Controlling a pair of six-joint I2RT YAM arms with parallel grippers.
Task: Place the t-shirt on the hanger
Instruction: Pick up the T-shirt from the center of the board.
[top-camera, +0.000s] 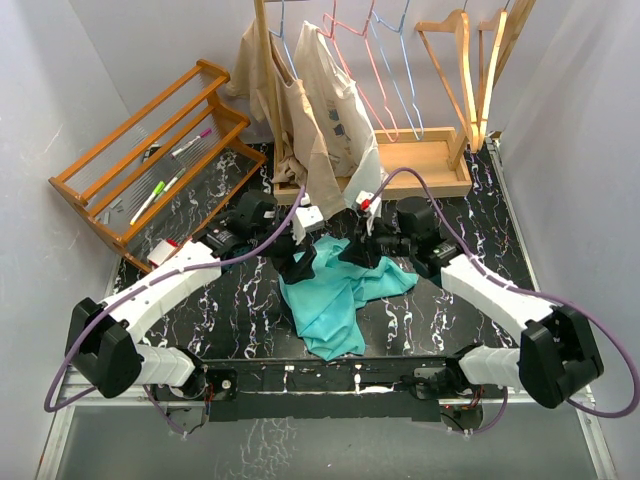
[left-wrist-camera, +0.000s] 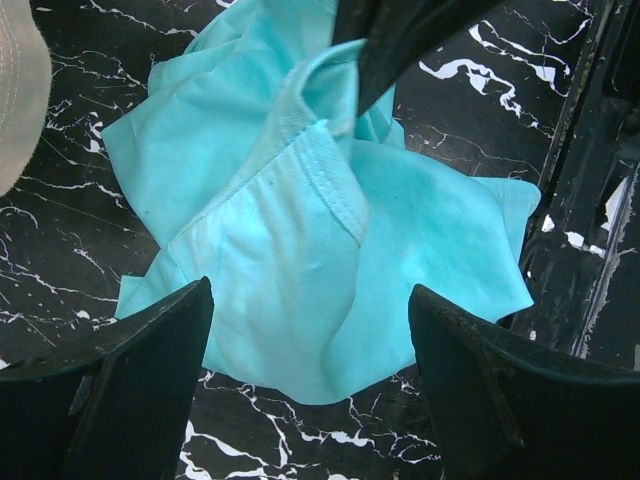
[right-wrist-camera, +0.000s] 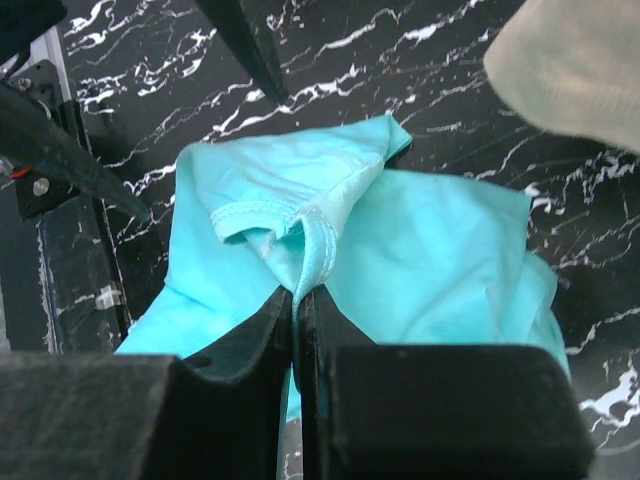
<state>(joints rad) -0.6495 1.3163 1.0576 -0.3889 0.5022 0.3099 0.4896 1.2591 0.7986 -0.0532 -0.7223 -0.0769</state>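
T-shirt (top-camera: 335, 295): lay crumpled on the black marbled bench (top-camera: 230, 300), between the two arms.
Right gripper (right-wrist-camera: 297, 296): pinched tight on a hemmed fold of the t-shirt.
Left gripper (left-wrist-camera: 310, 295): spread wide over the cloth.
Hanger (top-camera: 465, 80): hung at the back right, well apart.

The t-shirt (top-camera: 335, 295) lies crumpled mid-table (top-camera: 230, 310), the left gripper (top-camera: 300, 268) over its left edge, the right gripper (top-camera: 358, 252) at its far edge. Behind stands a tray (top-camera: 420, 160) with shirts (top-camera: 320, 110) hanging above; the hanger (top-camera: 466, 75) hangs far right, a slatted rack (top-camera: 140, 165) stands far left
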